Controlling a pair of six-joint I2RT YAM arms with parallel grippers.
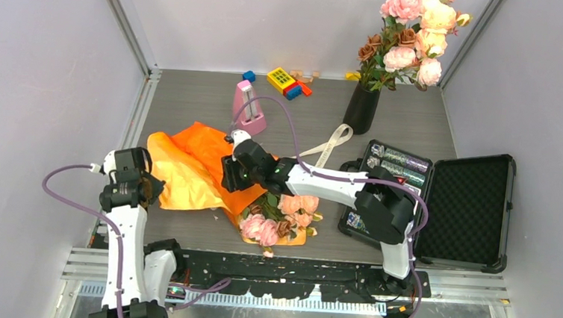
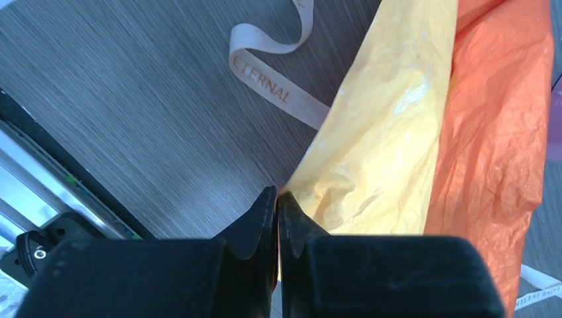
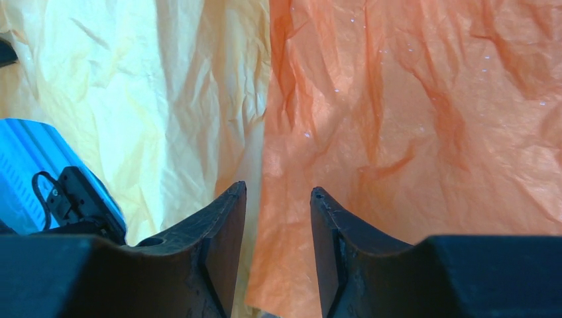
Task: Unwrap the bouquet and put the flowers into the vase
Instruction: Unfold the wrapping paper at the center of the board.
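The wrapping paper (image 1: 188, 164) is spread open on the bench (image 1: 193, 97). Its yellow left edge is pinched by the closed left end effector (image 2: 277, 197). The right end effector (image 3: 278, 192) is held over the paper's orange middle, jaws parted, with nothing gripped. The flowers (image 1: 280, 217) are laid on the paper's near right corner. The vase (image 1: 362, 111), filled with roses, is stood well beyond the paper, to its far right. A cream ribbon (image 1: 332, 141) is seen between paper and vase.

A pink metronome (image 1: 257, 124) stands near coloured toy blocks (image 1: 280, 78), with an open black case (image 1: 469, 209) at the right.
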